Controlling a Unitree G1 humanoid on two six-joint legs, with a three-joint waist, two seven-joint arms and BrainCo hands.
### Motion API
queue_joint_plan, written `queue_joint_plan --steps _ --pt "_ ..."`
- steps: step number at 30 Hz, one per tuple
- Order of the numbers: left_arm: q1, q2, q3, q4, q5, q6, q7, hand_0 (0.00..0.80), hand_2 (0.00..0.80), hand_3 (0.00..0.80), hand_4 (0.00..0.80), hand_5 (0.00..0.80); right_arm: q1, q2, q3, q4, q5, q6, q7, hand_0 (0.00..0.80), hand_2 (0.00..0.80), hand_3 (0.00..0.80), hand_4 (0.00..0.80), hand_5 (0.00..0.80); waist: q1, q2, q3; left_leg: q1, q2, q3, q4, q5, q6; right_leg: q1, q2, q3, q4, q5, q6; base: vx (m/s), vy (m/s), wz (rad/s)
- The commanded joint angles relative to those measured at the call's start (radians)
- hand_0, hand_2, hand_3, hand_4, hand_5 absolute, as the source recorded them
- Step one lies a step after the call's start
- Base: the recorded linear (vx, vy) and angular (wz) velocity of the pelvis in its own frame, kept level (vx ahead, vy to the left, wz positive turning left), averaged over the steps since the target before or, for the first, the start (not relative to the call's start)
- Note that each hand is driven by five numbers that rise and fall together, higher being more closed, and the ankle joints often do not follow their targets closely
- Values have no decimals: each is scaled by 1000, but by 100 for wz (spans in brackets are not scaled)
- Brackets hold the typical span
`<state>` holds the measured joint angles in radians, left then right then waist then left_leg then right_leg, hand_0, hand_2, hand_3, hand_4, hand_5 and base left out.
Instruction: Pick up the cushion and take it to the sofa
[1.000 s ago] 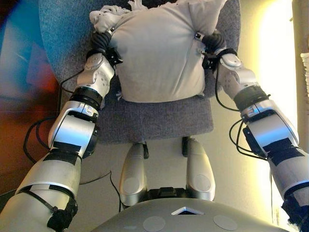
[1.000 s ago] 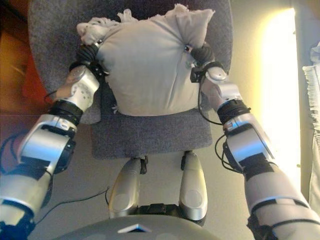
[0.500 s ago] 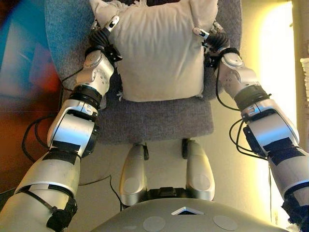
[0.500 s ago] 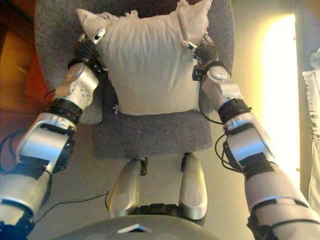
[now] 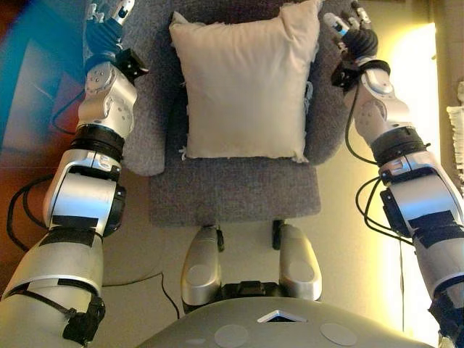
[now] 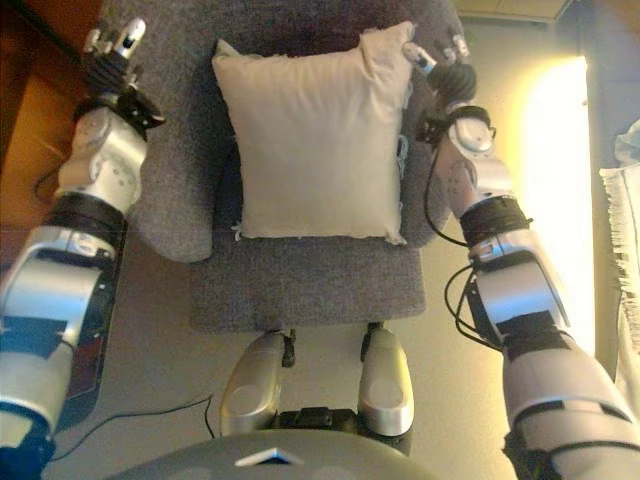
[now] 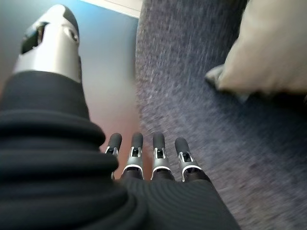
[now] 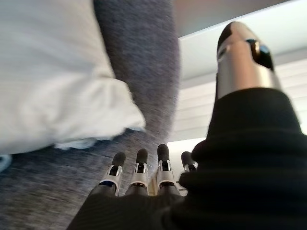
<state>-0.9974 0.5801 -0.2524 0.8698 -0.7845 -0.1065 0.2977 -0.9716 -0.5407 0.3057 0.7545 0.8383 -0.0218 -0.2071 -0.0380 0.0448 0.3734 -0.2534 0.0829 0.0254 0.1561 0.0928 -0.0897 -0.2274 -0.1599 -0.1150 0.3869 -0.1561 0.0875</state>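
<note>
I'm looking down from the head camera and the cushion (image 5: 245,83) sits propped on the grey sofa (image 5: 232,188), its upper edge leaning against the backrest at twelve o'clock and its lower edge resting on the seat, pretty much square to me. Neither of my hands is on it. My left robot hand (image 5: 107,16) hangs out at about ten o'clock from the cushion, over the sofa's armrest side, well apart from the fabric; in its own wrist view the fingers (image 7: 146,153) are spread and straight, thumb raised off to one side, nothing between them, just grey upholstery and a corner of the cushion beyond. My right robot hand (image 5: 351,25) mirrors it at about two o'clock, just beside the cushion's upper corner but not touching; its wrist view shows the fingers (image 8: 139,170) relaxed and extended too, empty, with the cushion's corner lying on the sofa past them. So I judge the carry and the placement done: the cushion is on the sofa and it looks stable, no slump that I can see. What's left, as I read it, is small: bring both arms clear without brushing the cushion's corners, and check it doesn't tip forward off the backrest. I see nothing else that needs moving.
</note>
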Motion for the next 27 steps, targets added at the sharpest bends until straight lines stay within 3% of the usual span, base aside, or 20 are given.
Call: queue_joint_plan --steps 1,4,8,13,19,22,27 --pt "95 73 52 -75 49 -83 -30 0 0 0 0 0 103 -41 -55 -49 17 -83 6 0 0 0 0 0 5 -29 -129 36 23 11 18 -35 -51 78 -24 33 -210 140 8 72 -1 5" --pt "212 41 108 -177 24 -117 -87 0 0 0 0 0 208 -27 -98 -122 -16 -90 36 0 0 0 0 0 10 -34 -159 76 20 15 5 -43 -46 124 -21 32 -243 148 13 90 -6 3" --pt "439 -69 191 -400 17 -135 -152 0 0 0 0 0 429 48 -137 -311 -98 -78 77 0 0 0 0 0 12 -48 -207 135 15 19 -26 -53 -33 183 -14 39 -304 170 18 116 -15 5" --pt "734 -226 208 -670 34 -134 -225 0 0 0 0 0 712 176 -147 -508 -127 -89 192 0 0 0 0 0 15 -59 -259 206 11 40 -80 -54 -12 225 -1 47 -365 206 23 74 1 -4" --pt "942 -270 168 -747 49 -152 -281 0 0 0 0 0 917 252 -104 -566 -150 -91 288 0 0 0 0 0 17 -58 -281 265 6 70 -158 -34 3 260 20 33 -411 229 24 -6 15 -17" --pt "996 -276 187 -756 -65 -153 -317 0 0 0 0 0 953 239 -93 -564 -186 -81 310 0 0 0 0 0 21 -60 -282 276 2 76 -184 -26 6 266 25 17 -425 234 24 -26 8 -4" --pt "1032 -284 137 -739 -110 -148 -416 0 0 0 0 0 965 276 -96 -530 61 -60 401 0 0 0 0 0 35 -59 -269 267 2 78 -198 -17 8 263 31 -3 -433 240 21 -65 -18 -1"
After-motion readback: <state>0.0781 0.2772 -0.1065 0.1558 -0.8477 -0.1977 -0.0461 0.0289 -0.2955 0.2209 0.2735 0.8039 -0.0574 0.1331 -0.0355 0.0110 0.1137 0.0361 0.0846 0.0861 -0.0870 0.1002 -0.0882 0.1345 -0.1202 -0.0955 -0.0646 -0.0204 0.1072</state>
